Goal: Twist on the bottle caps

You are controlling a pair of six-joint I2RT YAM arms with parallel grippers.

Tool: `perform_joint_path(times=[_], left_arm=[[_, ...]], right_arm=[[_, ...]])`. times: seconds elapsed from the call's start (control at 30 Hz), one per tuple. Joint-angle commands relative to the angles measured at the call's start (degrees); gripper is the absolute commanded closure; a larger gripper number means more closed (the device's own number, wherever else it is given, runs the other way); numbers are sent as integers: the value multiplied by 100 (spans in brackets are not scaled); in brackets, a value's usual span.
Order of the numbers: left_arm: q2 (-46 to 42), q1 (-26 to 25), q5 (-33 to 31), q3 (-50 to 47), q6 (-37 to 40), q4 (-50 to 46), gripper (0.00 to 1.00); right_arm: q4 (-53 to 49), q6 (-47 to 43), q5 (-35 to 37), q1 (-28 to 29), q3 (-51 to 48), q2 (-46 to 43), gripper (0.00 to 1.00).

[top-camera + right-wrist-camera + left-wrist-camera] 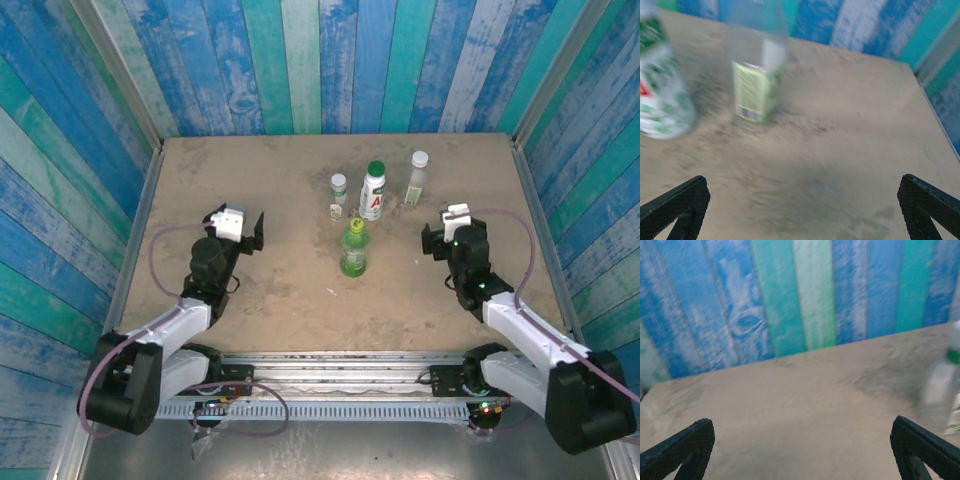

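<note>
Four bottles stand upright mid-table, each with a cap on top. The translucent green bottle (353,256) carries a yellow-green cap (355,228). Behind it are the short clear bottle (339,200) with a white cap (339,181), the white labelled bottle (373,200) with a dark green cap (376,168), and the tall clear bottle (416,185) with a white cap (420,158). My left gripper (236,222) (800,452) is open and empty, left of the group. My right gripper (450,238) (802,210) is open and empty, to their right. The right wrist view blurs the white bottle (660,100) and tall clear bottle (760,85).
The brown tabletop (280,290) is walled in by blue-green planks (300,60) on three sides. In the left wrist view a blurred clear bottle (940,390) stands at the right edge. Bare table lies in front of both grippers.
</note>
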Motion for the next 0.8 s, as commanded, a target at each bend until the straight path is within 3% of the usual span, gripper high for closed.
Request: perform_joint_path(times=[0.0, 0.13, 0.23, 0.3, 0.43, 0.53, 0.77], left_arm=[[517, 417, -226, -229, -98, 808, 6], [1668, 900, -15, -352, -464, 2084, 6], [2271, 1095, 89, -200, -628, 2397, 6], [2176, 1147, 126, 68, -681, 1665, 6], [2243, 1166, -69, 258, -811, 1413, 6], [2248, 1168, -161, 260, -821, 1411, 6], [2252, 1166, -162, 238, -816, 1450, 6]], right_arm=[[1514, -57, -448, -469, -348, 334, 0], [2531, -3, -832, -832, -504, 1131, 0], [2949, -24, -1066, -935, -344, 1653, 0], [3010, 27, -1356, -1048, -184, 2025, 0], [3824, 37, -1554, -1093, -188, 2877, 0], [2908, 13, -1558, -1118, 177, 2792, 0], [2823, 31, -1535, -1121, 291, 2858, 0]])
